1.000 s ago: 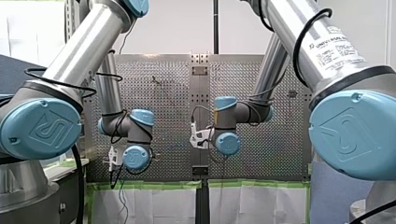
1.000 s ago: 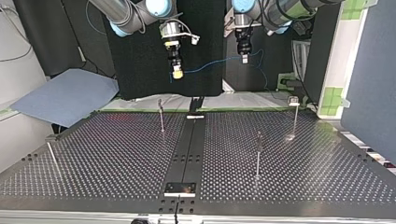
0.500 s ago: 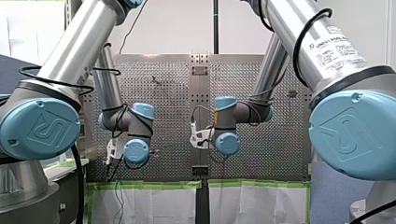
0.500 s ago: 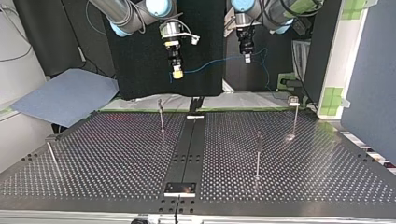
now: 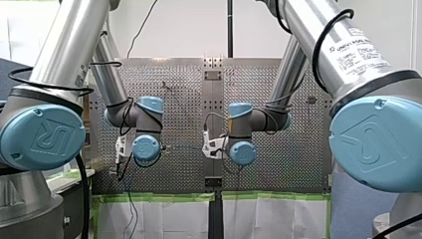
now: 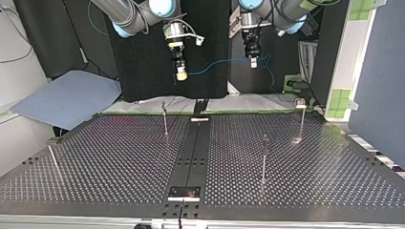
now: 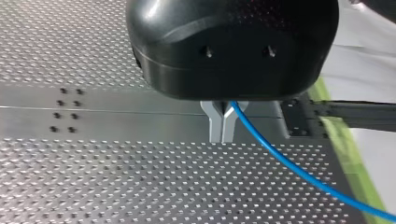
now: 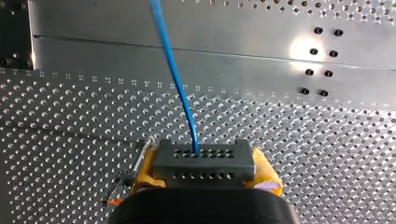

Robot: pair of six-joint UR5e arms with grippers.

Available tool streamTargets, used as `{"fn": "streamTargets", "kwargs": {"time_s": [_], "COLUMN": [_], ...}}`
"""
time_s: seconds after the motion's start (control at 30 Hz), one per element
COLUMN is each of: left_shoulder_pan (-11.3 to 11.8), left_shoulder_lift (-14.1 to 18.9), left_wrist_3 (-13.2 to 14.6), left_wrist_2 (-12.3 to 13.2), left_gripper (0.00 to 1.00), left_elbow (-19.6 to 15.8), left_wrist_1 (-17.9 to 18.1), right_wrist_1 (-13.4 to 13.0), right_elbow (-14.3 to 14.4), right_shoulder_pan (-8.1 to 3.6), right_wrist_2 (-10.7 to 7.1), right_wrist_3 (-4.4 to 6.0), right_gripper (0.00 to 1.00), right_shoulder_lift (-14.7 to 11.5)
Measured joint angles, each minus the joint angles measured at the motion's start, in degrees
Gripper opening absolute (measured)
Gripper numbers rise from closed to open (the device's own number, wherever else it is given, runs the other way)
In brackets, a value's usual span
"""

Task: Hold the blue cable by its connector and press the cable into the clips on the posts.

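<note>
front: cable (image 5: 184, 147) is stretched level in mid-air | top: cable is held above table (image 6: 119, 157), well apart from posts (image 6: 165, 121) | left wrist: left gripper (image 7: 222, 133) is pinched onto cable | right wrist: connector (image 8: 204, 161) is clamped in right gripper (image 8: 205, 171)

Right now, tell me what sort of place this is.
Probably a robotics lab test bench: perforated metal table, thin posts, and a blue cable strung between my left hand and the connector in my right hand.
</note>
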Motion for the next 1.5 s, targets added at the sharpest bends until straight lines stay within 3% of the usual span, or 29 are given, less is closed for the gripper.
{"fn": "streamTargets", "kwargs": {"time_s": [0.77, 0.87, 0.93, 1.07, 1.17, 1.27, 1.37, 1.5], "left_shoulder_pan": [0.01, 0.00, -0.01, -0.05, -0.16, -0.26, -0.33, -0.17], "left_shoulder_lift": [12.05, 13.52, 14.16, 13.27, 11.56, 9.71, 7.91, 5.69], "left_wrist_3": [-0.06, -0.02, 0.01, -0.08, -0.27, -0.78, -1.05, -1.15], "left_wrist_2": [-0.06, -0.02, -0.01, 0.00, -0.01, 0.00, 0.03, 0.12], "left_gripper": [0.00, 0.00, 0.00, 0.00, 0.00, 0.00, 0.00, 0.00], "left_elbow": [0.01, -0.01, 0.00, -0.01, -0.01, -0.02, -0.01, 0.00], "left_wrist_1": [-0.01, -0.01, 0.01, 0.40, 1.47, 3.07, 4.73, 5.79], "right_wrist_1": [0.02, 0.65, 1.63, 3.90, 5.75, 7.57, 8.91, 9.73], "right_elbow": [-0.02, -0.29, -0.06, 0.82, 1.35, 1.58, 1.39, 0.85], "right_shoulder_pan": [-0.02, -0.62, -1.63, -3.45, -4.10, -4.47, -4.66, -4.79], "right_wrist_2": [0.02, 0.63, 1.03, -0.05, -1.66, -3.30, -4.30, -5.12], "right_wrist_3": [-0.02, -0.12, 0.26, 2.06, 3.81, 4.85, 4.38, 2.63], "right_gripper": [0.00, 0.00, 0.00, 0.00, 0.00, 0.00, 0.00, 0.00], "right_shoulder_lift": [0.02, 0.29, -0.16, -2.09, -3.87, -5.68, -7.41, -9.76]}}
